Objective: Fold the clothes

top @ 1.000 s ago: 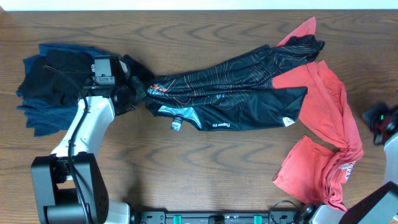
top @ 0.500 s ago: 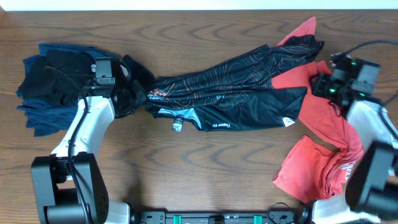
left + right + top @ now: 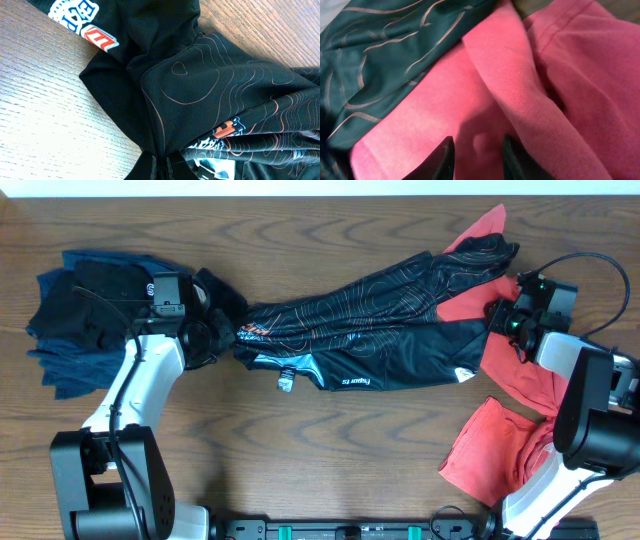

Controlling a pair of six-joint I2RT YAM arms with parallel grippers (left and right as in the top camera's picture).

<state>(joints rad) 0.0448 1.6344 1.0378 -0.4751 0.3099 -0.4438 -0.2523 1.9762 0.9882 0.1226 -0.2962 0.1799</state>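
Black sports shirt point(image 3: 370, 330) fabric sits pinched in the closed left gripper point(image 3: 222, 333) at nine o'clock, the rest stretching toward two o'clock. The right gripper point(image 3: 477, 156), jaws slightly parted, presses the red garment point(image 3: 495, 450) at three o'clock. Navy garments point(image 3: 60, 330) lie heaped at nine.

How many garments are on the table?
4: black patterned shirt in the middle, red garment at right, navy garment and black garment heaped at left. More may be hidden underneath.

Black orange-lined sports shirt point(image 3: 380, 330) lengthwise at centre; red garment point(image 3: 480, 450) at right, navy heap point(image 3: 60, 350) at left.
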